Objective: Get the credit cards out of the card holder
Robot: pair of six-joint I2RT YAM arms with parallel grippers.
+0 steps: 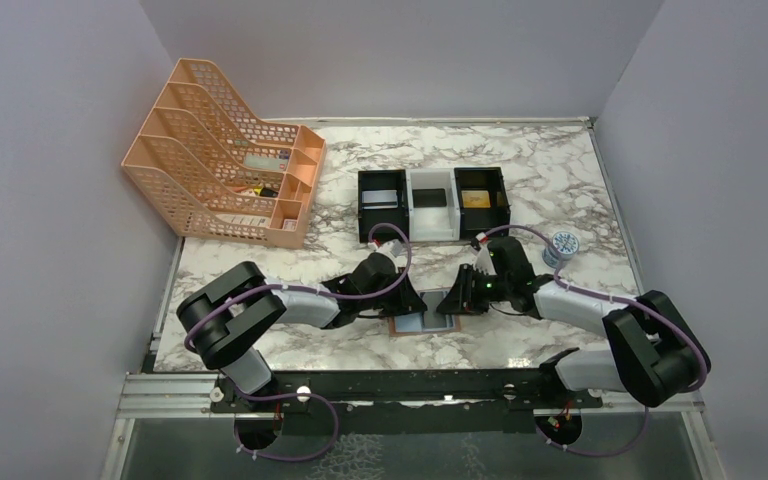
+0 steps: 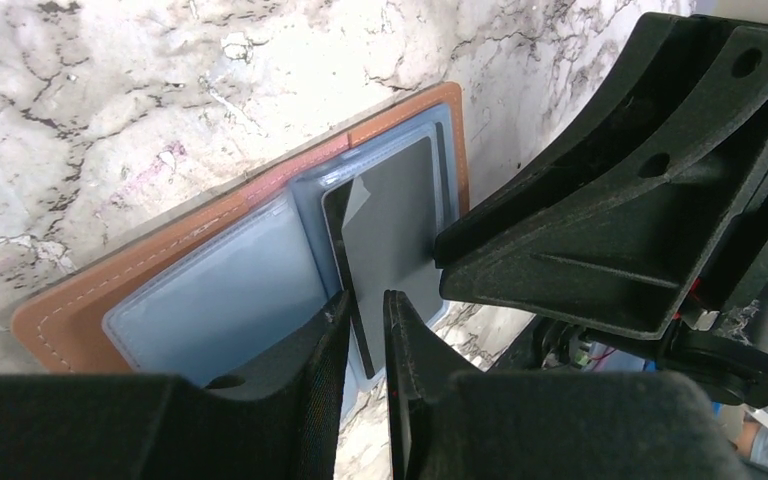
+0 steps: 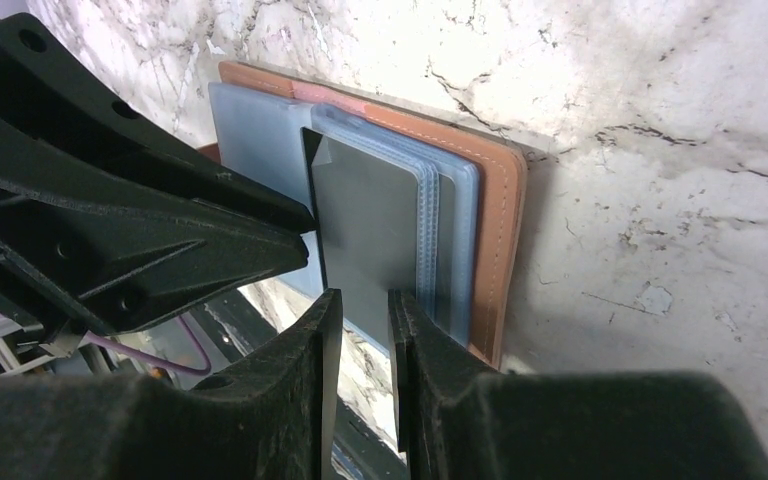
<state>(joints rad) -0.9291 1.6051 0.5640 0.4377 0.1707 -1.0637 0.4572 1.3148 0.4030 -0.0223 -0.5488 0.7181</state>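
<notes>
card holder (image 1: 423, 323) open on marble bench (image 1: 560, 170), dark grey card (image 3: 365, 220) in its lining (one corner out); left jaws and right jaws narrowly apart at card's edges.

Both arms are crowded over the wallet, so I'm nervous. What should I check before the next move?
1. Card holder lying open on the table: ok.
2. Dark grey card exposed in its sleeve: ok.
3. Left gripper at the card's edge: ok.
4. Left gripper actually pinching the card: no.
5. Right gripper gripping the sleeve: no.
6. Room between the two grippers: not ok, very close.
</notes>
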